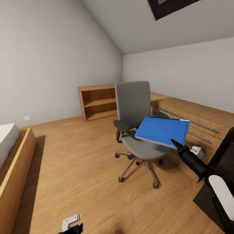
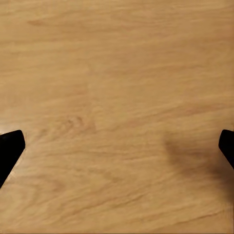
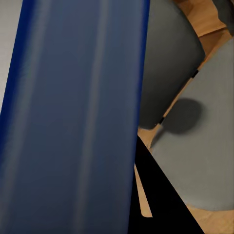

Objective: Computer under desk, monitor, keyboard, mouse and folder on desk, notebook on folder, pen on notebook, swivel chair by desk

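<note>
Fingers [image 1: 175, 143] of right arm grip blue folder [image 1: 162, 130] above swivel chair [image 1: 136, 130].

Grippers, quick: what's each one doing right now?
Left gripper: open, empty, over the floor.
Right gripper: shut on the folder, lifted above the swivel chair.

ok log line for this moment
right gripper: shut on folder | folder: lifted above chair seat | left gripper: open over floor
</note>
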